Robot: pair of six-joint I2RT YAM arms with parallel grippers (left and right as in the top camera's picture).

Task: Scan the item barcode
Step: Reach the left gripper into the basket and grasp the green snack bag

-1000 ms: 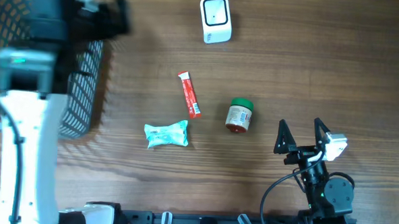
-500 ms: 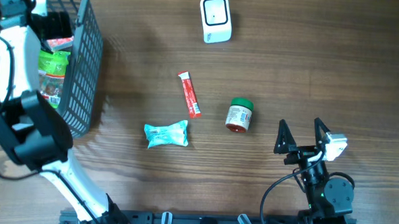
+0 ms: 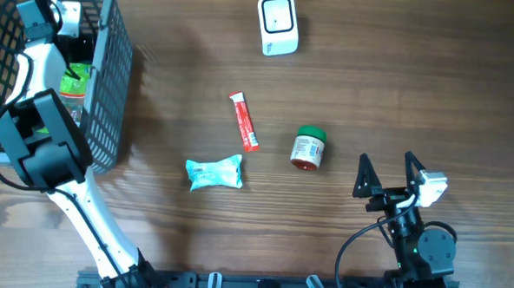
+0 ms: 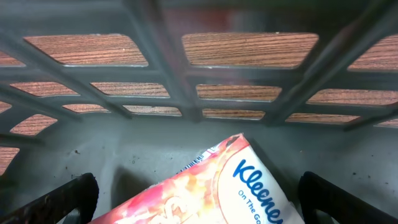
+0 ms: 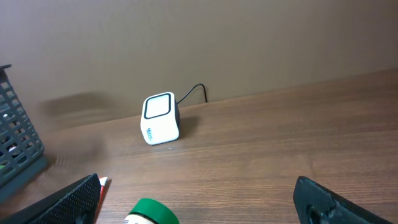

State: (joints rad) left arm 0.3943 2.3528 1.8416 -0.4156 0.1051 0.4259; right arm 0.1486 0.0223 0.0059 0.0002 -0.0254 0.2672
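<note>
Now, L pincer (image 4: 196,190): sits down inside basket (image 4: 186,74), jaws spread fully, holds nothing. Betw. its fingers: Kleenex pack (image 4: 242,168), tilted on basket floor, one corner pointing ahead; contact w/ either finger not clear. R pincer (image 3: 386,173): likewise wide open, empty, hangs over table (image 3: 433,82) by near edge. Well ahead of R pincer, off to its left: scanner (image 3: 277,24). Near, ahead-left of R pincer: jar (image 3: 308,149) w/ green lid. Further left: red sachet (image 3: 244,121) & teal pack (image 3: 213,172), all well apart from L pincer.
</note>
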